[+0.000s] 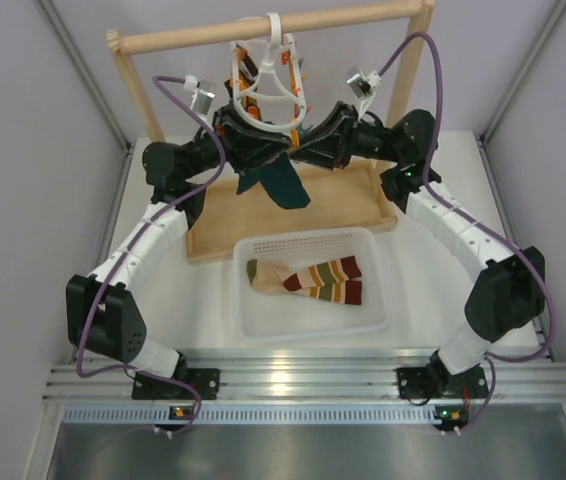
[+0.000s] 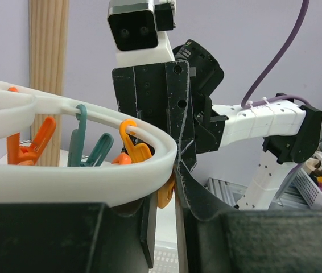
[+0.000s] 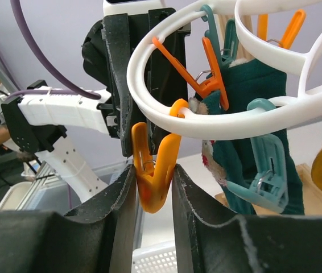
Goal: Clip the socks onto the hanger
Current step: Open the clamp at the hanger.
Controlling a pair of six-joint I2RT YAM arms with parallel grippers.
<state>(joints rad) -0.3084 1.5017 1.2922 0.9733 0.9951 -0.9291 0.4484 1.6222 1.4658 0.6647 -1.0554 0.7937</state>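
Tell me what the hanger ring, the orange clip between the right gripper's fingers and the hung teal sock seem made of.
Hanger ring: white plastic by the look, smooth with a soft sheen and moulded edges. Orange clip: glossy plastic, with what seems a metal wire spring at its hinge. Teal sock: knit fabric, matt and slightly fuzzy, hanging limp.

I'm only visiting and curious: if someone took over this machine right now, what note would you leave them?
Left gripper: slightly open beside the hanger, at its white ring.
Right gripper: jaws pressed on both sides of an orange clip hanging from that ring.
Done: teal sock is clipped up on the hanger; I cannot tell whether one or both.
Left to do: striped socks lie in the white basket, not yet clipped.
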